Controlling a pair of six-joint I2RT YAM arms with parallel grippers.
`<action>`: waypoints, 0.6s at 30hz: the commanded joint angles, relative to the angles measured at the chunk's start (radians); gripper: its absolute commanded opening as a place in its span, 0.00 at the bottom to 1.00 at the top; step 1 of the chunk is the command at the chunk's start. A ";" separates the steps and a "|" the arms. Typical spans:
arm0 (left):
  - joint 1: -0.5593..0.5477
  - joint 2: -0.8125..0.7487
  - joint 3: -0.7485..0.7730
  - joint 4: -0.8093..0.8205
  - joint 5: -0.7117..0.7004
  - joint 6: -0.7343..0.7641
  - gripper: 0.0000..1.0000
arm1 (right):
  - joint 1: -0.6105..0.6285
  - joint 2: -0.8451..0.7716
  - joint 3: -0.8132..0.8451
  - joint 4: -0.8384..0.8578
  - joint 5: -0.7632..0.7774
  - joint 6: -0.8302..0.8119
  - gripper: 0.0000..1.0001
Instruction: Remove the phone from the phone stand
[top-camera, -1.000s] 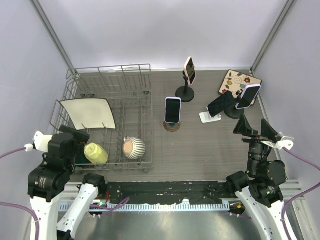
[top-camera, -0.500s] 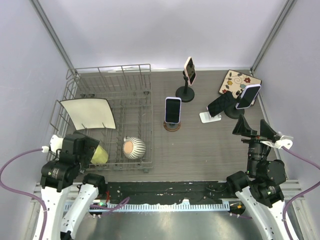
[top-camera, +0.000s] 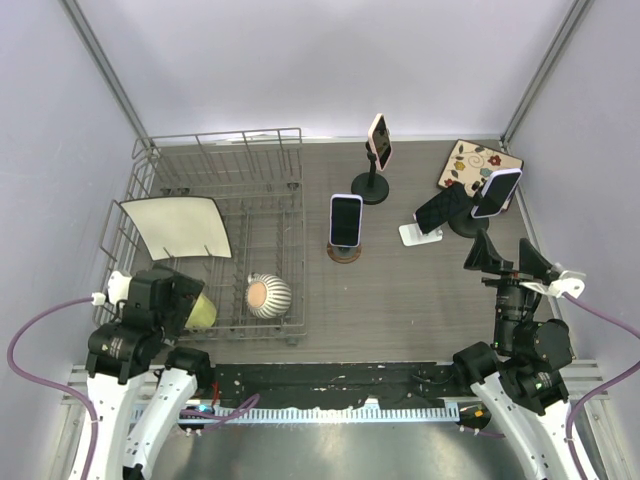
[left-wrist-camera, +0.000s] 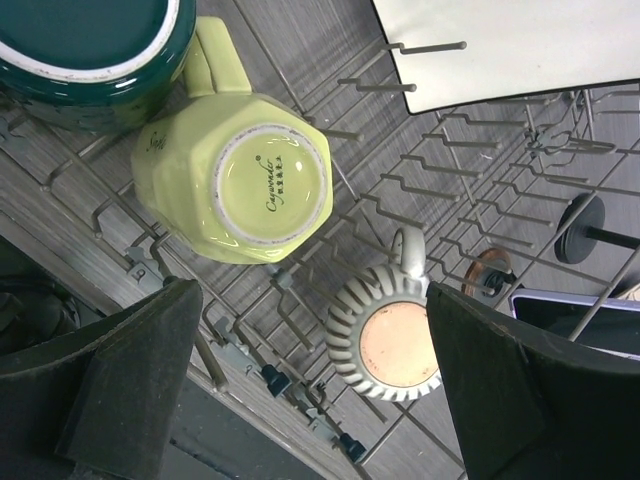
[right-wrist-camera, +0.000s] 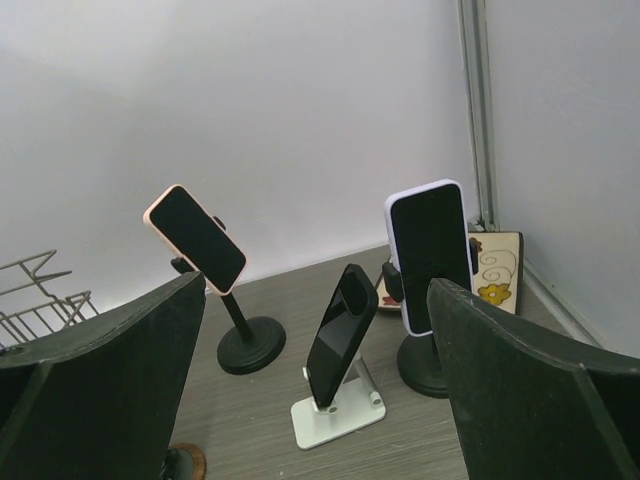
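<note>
Several phones stand on stands at the back of the table. A pink-cased phone (top-camera: 378, 140) (right-wrist-camera: 195, 238) sits on a tall black stand (top-camera: 371, 188). A white-edged phone (top-camera: 346, 220) rests on a round wooden stand. A black phone (top-camera: 440, 208) (right-wrist-camera: 341, 335) leans on a silver stand (right-wrist-camera: 338, 415), and a lavender-cased phone (top-camera: 496, 192) (right-wrist-camera: 431, 255) sits on a black stand. My right gripper (top-camera: 508, 258) (right-wrist-camera: 315, 285) is open and empty, short of the black phone. My left gripper (top-camera: 165, 300) (left-wrist-camera: 312, 290) hangs open over the dish rack's near corner.
A wire dish rack (top-camera: 215, 150) fills the left side. It holds a white plate (top-camera: 178, 225), a yellow-green mug (left-wrist-camera: 235, 180), a ribbed grey cup (top-camera: 268, 296) and a teal bowl (left-wrist-camera: 80, 50). A floral tile (top-camera: 470, 160) lies behind the lavender phone.
My left arm has moved a little to the right and now sits lower in the top view. The right arm and the phones have not moved.
</note>
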 joint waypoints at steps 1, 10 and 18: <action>-0.003 0.003 0.053 -0.068 -0.013 0.053 1.00 | 0.007 -0.003 0.038 0.008 -0.082 -0.019 0.98; -0.003 0.018 0.109 0.086 0.043 0.289 1.00 | 0.007 0.340 0.245 -0.139 -0.490 0.087 0.99; -0.003 0.041 0.056 0.267 0.203 0.504 1.00 | 0.009 0.783 0.374 -0.228 -0.966 0.230 0.99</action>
